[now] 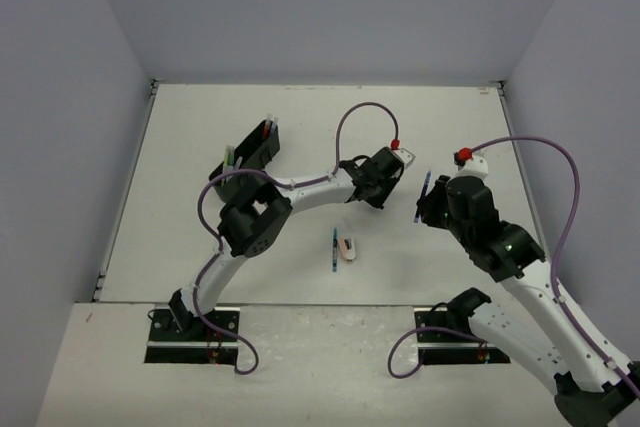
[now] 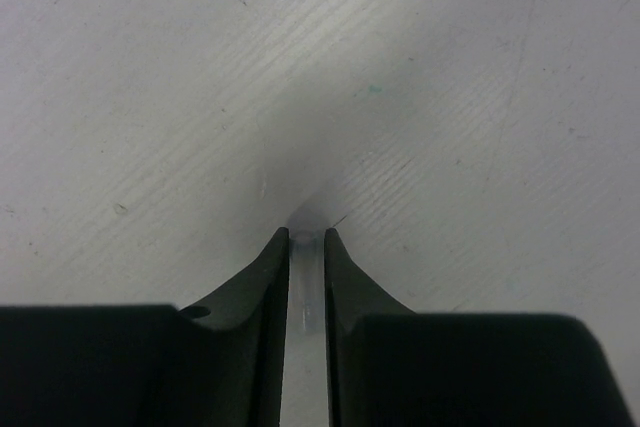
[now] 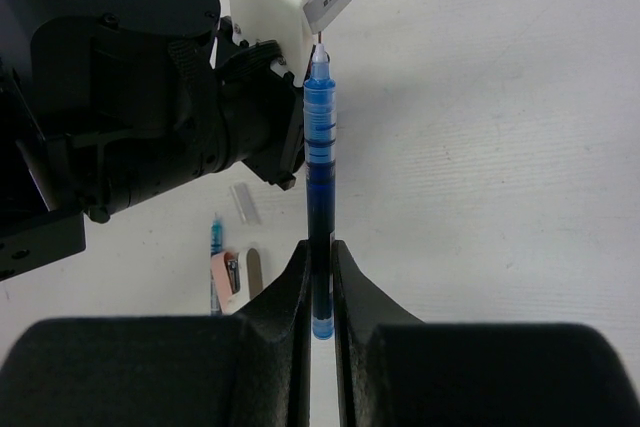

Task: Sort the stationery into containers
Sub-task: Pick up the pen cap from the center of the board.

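Left fingers (image 2: 250, 292) pinch a clear pen (image 2: 305, 287) against the table (image 2: 150, 97) to pick it | my right fingers (image 3: 282, 292) grip a blue pen (image 3: 320, 147), ready for the far-left tray (image 1: 255, 147).

Reads to me as robotics lab test cell: bare white surface (image 1: 200, 127) boxed in by plain pale walls (image 1: 60, 147). Left arm (image 1: 300, 190) and right arm (image 1: 505, 247) bolted to black base plates (image 1: 190, 332) at near edge, purple cables (image 1: 365, 105) looping loose.
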`<state>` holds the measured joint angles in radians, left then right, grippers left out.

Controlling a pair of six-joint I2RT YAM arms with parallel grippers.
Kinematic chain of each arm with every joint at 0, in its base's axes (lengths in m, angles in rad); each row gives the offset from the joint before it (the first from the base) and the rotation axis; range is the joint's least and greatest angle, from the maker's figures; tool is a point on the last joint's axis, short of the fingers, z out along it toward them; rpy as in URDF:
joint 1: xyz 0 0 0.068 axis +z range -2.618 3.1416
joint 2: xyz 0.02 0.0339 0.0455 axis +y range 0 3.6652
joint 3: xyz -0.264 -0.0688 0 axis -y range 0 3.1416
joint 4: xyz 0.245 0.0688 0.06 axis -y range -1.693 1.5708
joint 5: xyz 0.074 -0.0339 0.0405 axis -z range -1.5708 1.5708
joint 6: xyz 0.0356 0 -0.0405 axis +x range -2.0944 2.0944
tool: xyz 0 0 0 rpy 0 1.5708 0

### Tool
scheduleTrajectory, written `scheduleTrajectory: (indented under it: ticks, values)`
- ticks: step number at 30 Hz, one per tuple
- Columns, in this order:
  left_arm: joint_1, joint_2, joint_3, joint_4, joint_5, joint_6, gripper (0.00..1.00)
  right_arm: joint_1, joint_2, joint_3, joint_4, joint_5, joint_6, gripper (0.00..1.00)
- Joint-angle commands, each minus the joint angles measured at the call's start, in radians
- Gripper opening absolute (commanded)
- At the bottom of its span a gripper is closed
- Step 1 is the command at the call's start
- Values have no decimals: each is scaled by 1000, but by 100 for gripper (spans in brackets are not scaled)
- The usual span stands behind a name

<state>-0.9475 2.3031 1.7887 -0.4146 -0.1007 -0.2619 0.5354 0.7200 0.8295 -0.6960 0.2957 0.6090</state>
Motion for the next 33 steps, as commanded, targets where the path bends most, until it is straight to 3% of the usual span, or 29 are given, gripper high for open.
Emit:
scheduleTrajectory:
  ticks: [1, 3, 6, 11, 27, 30, 33]
  values:
    - [-7, -17, -53, -40, -17, 3, 14, -5, 5, 2, 1, -19, -12, 0]
    - [-7, -21, -55, -48, -7, 7, 25, -5, 8, 2, 1, -20, -12, 0]
    - [-7, -27, -63, -49, -1, 9, 22, -5, 9, 3, 1, -21, -13, 0]
    - [-7, -28, -77, -52, 7, 6, 30, -5, 7, 0, 1, -24, -15, 0]
    - [-7, -20, -78, -112, 1, -7, 29, -5, 7, 2, 1, -40, -21, 0]
    - [-7, -8, -74, -121, 0, -11, 19, -5, 9, 5, 1, -40, -22, 0]
    - [-7, -4, -73, -136, -7, -14, 16, -5, 11, 6, 1, -40, -24, 0]
